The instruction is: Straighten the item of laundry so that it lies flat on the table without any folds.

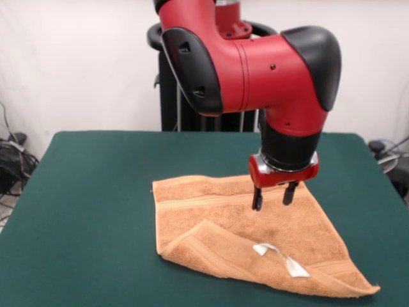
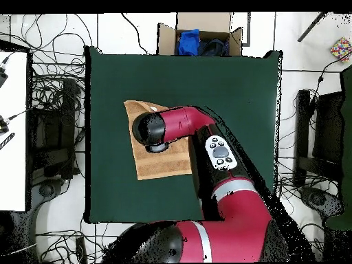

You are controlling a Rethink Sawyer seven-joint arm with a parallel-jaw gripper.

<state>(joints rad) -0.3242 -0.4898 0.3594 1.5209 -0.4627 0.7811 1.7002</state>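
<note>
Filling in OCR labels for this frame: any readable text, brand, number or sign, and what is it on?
None is readable in either view.
White care tag on the folded towel: any print is too small to read.
Control pad on the red arm: buttons show, no legible markings.
Cardboard box beyond the table: no label legible.
</note>
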